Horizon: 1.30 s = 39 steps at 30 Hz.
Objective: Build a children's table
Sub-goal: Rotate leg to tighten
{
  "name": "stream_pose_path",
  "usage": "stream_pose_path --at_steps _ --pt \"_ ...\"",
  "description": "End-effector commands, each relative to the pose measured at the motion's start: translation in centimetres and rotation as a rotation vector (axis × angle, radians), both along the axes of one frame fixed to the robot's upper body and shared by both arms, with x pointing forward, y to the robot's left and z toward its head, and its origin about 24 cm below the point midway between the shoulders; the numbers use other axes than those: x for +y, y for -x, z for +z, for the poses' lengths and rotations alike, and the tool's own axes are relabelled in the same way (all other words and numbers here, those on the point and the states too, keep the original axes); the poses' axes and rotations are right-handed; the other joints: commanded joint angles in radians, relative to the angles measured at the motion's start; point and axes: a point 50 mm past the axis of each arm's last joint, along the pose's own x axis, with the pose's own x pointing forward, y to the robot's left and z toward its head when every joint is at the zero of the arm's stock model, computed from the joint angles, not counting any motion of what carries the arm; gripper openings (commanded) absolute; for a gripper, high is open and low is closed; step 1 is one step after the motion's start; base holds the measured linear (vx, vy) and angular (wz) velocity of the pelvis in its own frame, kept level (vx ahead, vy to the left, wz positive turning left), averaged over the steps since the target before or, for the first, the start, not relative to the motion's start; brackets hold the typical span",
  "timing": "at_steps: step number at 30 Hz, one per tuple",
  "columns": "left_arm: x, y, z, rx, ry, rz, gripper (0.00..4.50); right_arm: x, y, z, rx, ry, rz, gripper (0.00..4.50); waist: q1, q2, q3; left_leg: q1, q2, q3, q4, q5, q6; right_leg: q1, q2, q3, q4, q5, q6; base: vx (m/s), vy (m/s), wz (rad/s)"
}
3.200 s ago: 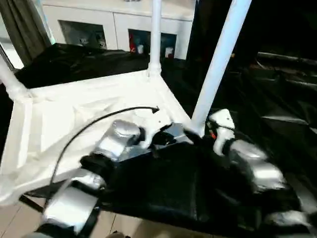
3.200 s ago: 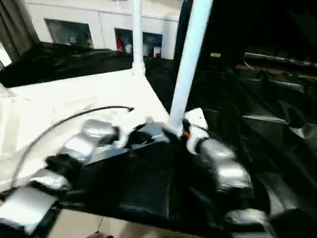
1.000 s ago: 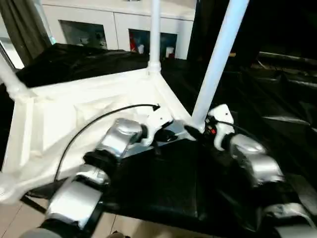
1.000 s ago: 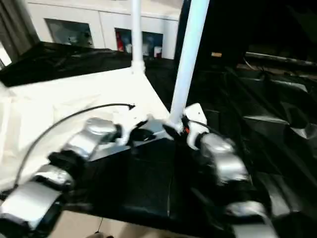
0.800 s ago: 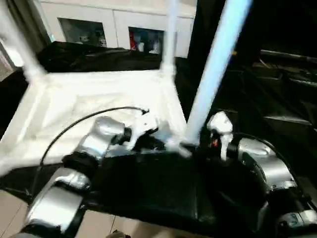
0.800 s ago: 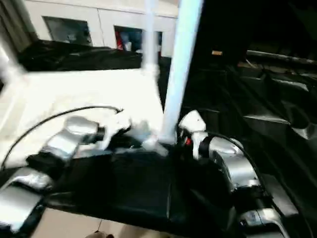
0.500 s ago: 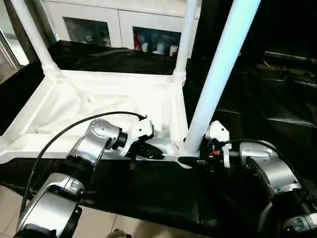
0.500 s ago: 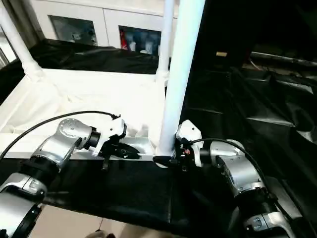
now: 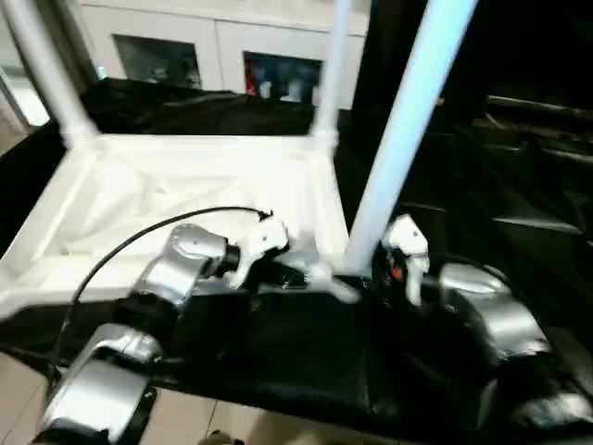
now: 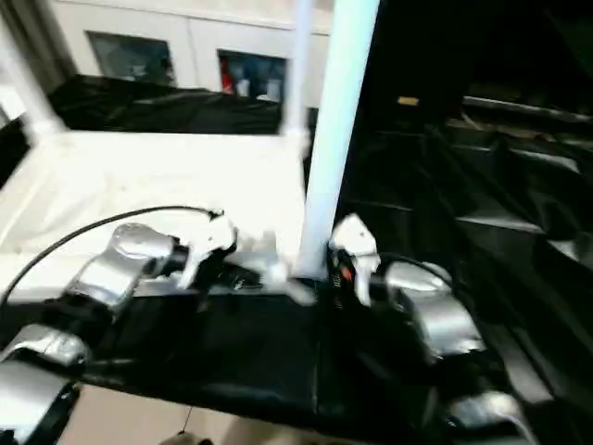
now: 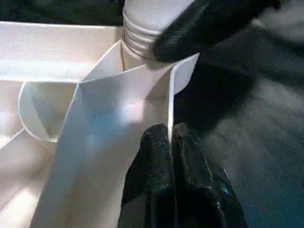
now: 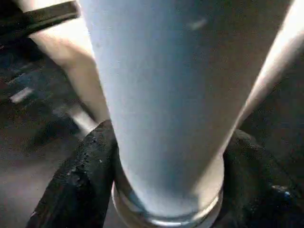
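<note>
The children's table (image 9: 185, 195) lies upside down on the black-draped desk (image 9: 306, 362), its ribbed underside facing up, with three legs in sight standing up from corner sockets. The near-right leg (image 9: 408, 120) is the one being worked: in the right wrist view its threaded base sits at the socket collar with the right gripper (image 12: 166, 190) clamped around it, a black finger on each side. The left gripper (image 11: 171, 161) has its fingers pinched together on the thin rim wall of the tabletop just beside that corner, bracing it. Compared with half a second ago, the grips look unchanged; the whole view has shifted and blurred, so the head camera is moving while the leg stands at much the same angle. That suggests the leg is being seated or turned home, not repositioned. I judge the task far along, though the fourth corner cannot be made out.
</note>
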Motion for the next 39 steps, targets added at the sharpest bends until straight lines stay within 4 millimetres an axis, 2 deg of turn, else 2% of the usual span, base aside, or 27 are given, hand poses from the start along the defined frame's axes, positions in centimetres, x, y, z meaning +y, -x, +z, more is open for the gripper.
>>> stream_pose_path --at_steps 1,3,4,6,10,12,15,18,21,23,25,27,28,34,36,39 --pt "-1.8 -1.0 0.1 -0.032 0.034 0.167 0.00 0.4 -0.2 -2.0 0.087 0.031 -0.193 2.71 0.000 -0.003 -0.045 0.020 0.049 -0.028 -0.079 -0.285 -0.011 0.027 -0.067 0.051 -0.091 -0.294 -0.207 0.000 0.000 0.00" --pt "-2.5 -1.1 0.0 -0.036 0.037 0.193 0.00 0.7 -0.5 -2.1 0.095 0.027 -0.257 2.70 -0.003 -0.006 -0.047 0.018 0.046 -0.028 -0.079 -0.282 -0.013 0.029 -0.065 0.050 -0.090 -0.289 -0.204 0.000 0.000 0.00" --pt "-3.6 -1.2 0.0 -0.045 0.039 0.222 0.00 1.4 -0.7 -2.4 0.111 0.019 -0.325 2.70 0.000 -0.003 -0.047 0.018 0.046 -0.027 -0.078 -0.266 0.000 0.029 -0.066 0.051 -0.092 -0.266 -0.202 0.000 0.000 0.00" --pt "-4.4 -1.2 0.0 -0.053 0.040 0.234 0.00 2.0 -0.8 -2.6 0.119 0.015 -0.341 2.70 0.002 -0.004 -0.047 0.020 0.045 -0.025 -0.077 -0.265 0.006 0.027 -0.065 0.052 -0.093 -0.253 -0.203 0.000 0.000 0.00" --pt "-5.8 -1.1 0.2 -0.071 0.047 0.221 0.00 3.7 -0.7 -2.6 0.101 0.017 -0.309 2.70 0.007 -0.003 -0.048 0.014 0.044 -0.026 -0.079 -0.245 0.020 0.034 -0.065 0.050 -0.090 -0.217 -0.196 0.000 0.000 0.00" --pt "-6.1 -1.2 0.3 -0.082 0.042 0.210 0.00 4.1 -0.7 -2.3 0.078 -0.009 -0.286 3.26 0.009 -0.004 -0.047 0.015 0.044 -0.025 -0.079 -0.252 0.024 0.033 -0.065 0.050 -0.093 -0.226 -0.191 0.000 0.000 0.00" --pt "-5.8 -1.0 0.2 -0.084 0.036 0.177 0.00 4.0 -0.7 -2.0 0.088 -0.057 -0.262 3.46 0.011 -0.004 -0.047 0.013 0.046 -0.028 -0.081 -0.268 0.025 0.035 -0.067 0.050 -0.094 -0.252 -0.185 0.000 0.000 0.00" --pt "-5.0 -0.9 0.1 -0.082 0.033 0.138 0.00 3.3 -0.8 -1.5 0.062 -0.051 -0.198 3.87 0.009 -0.005 -0.046 0.012 0.046 -0.028 -0.082 -0.275 0.026 0.035 -0.067 0.050 -0.096 -0.265 -0.181 0.000 0.000 0.00" --pt "-3.3 -0.7 -0.2 -0.060 0.021 0.095 0.00 2.5 -0.4 -0.6 0.009 -0.023 -0.017 3.87 0.010 -0.006 -0.046 0.009 0.046 -0.028 -0.081 -0.261 0.038 0.038 -0.067 0.049 -0.094 -0.243 -0.185 0.000 0.000 0.00" --pt "-2.5 -0.5 -0.2 -0.052 0.016 0.061 0.00 2.0 0.0 -0.2 -0.007 -0.011 0.082 3.87 0.010 -0.007 -0.048 0.006 0.047 -0.027 -0.077 -0.231 0.057 0.040 -0.067 0.049 -0.088 -0.189 -0.199 0.000 0.000 0.00" --pt "-2.2 -0.5 -0.2 -0.051 0.017 0.045 0.00 1.8 0.2 -0.1 -0.009 -0.014 0.111 3.87 0.010 -0.008 -0.049 0.005 0.046 -0.025 -0.074 -0.214 0.069 0.043 -0.068 0.049 -0.084 -0.162 -0.211 0.000 0.000 0.00" --pt "-0.7 0.1 -0.2 -0.021 0.007 -0.034 0.00 0.6 0.8 0.7 -0.017 -0.008 0.215 3.87 0.011 -0.008 -0.049 0.006 0.048 -0.027 -0.075 -0.202 0.075 0.045 -0.068 0.047 -0.082 -0.149 -0.221 0.000 0.000 0.00" --pt "-0.4 0.2 -0.2 -0.014 0.004 -0.046 0.00 0.4 0.9 0.8 -0.019 -0.004 0.235 3.87 0.009 -0.008 -0.050 0.005 0.050 -0.024 -0.073 -0.189 0.089 0.044 -0.066 0.048 -0.078 -0.114 -0.236 0.000 0.000 0.00" --pt "1.0 1.1 0.0 0.029 0.017 -0.167 0.00 -0.5 1.5 1.4 -0.013 -0.008 0.332 3.87 0.006 -0.004 -0.053 0.003 0.052 -0.022 -0.068 -0.147 0.107 0.047 -0.065 0.047 -0.064 -0.025 -0.279 0.000 0.000 0.00" --pt "1.7 1.6 0.2 0.058 0.024 -0.226 0.00 -1.0 2.1 1.6 0.004 -0.001 0.401 3.87 0.010 -0.002 -0.054 0.004 0.052 -0.017 -0.065 -0.130 0.117 0.043 -0.059 0.045 -0.058 0.015 -0.291 0.000 0.000 0.00" --pt "2.1 1.8 0.4 0.073 0.023 -0.256 0.00 -1.4 2.7 1.5 0.028 0.024 0.469 3.87 0.020 -0.001 -0.052 0.007 0.055 -0.016 -0.066 -0.150 0.111 0.042 -0.061 0.046 -0.060 -0.006 -0.289 0.000 0.000 0.00"
